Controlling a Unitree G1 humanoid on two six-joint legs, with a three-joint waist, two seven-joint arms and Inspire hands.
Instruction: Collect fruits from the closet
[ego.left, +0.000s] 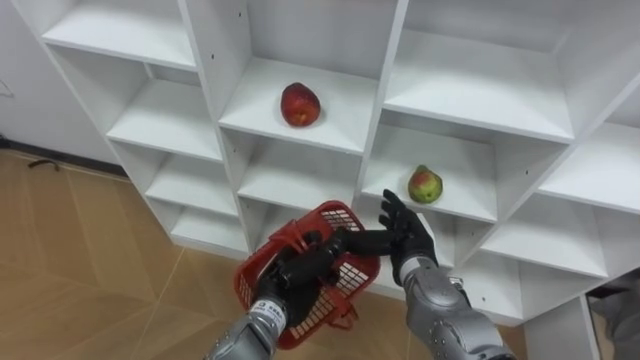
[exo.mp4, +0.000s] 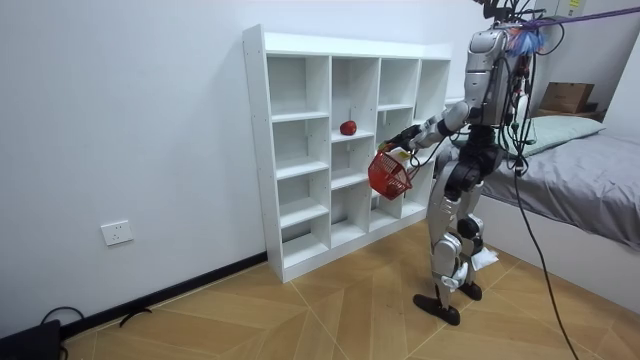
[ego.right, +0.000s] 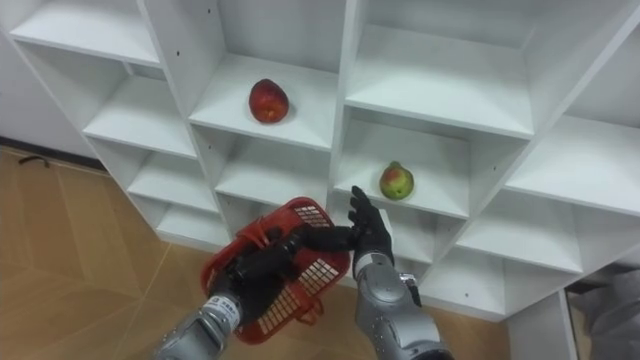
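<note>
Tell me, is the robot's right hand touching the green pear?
Apart. The left eye view shows a strip of white shelf between the open right hand and the green pear, which sits up and to the right of it.

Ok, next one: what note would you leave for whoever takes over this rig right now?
Left hand: fingers curled on the red basket, held in front of the white closet.
Right hand: open, fingers straight, raised close to the green-red fruit, not touching it.
Red fruit: on a shelf one level higher, one column to the robot's left.
Done: robot stands at the closet with the basket.
Left: pick both fruits and put them in the basket.
</note>
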